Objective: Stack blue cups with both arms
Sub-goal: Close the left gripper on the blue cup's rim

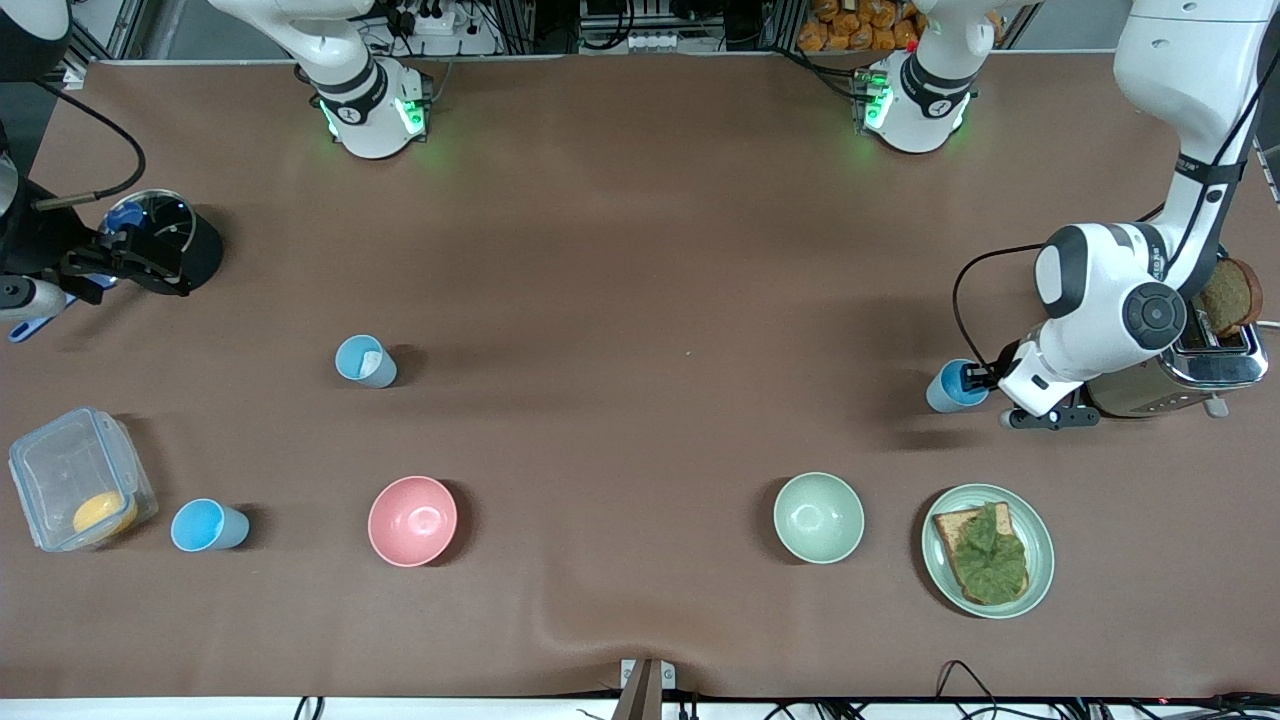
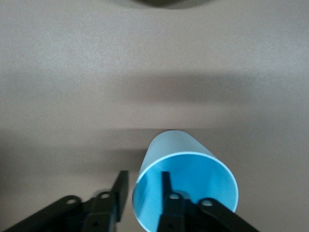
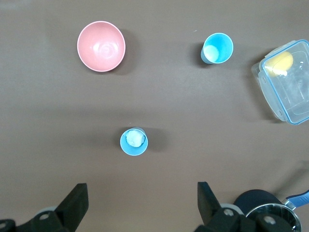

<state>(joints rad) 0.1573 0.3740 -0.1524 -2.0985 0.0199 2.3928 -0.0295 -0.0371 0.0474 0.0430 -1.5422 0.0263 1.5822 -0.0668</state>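
Front view: you see the left gripper [image 1: 985, 378] at a blue cup [image 1: 953, 387] beside the toaster [image 1: 1180, 368], toward the left arm's end; two more cups [image 1: 366, 361] [image 1: 207, 525] stand near the pink bowl [image 1: 412, 520].
Left wrist view: your jaws straddle the smooth tapered wall, one finger [image 2: 166, 193] inside the cup [image 2: 186, 181], one outside.
Right wrist view: your right gripper [image 3: 140, 205] gapes wide over the patched cup [image 3: 133, 141], holding nothing.

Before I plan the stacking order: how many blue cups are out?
3: one at the left gripper beside the toaster; one mid-table; one beside the clear container.
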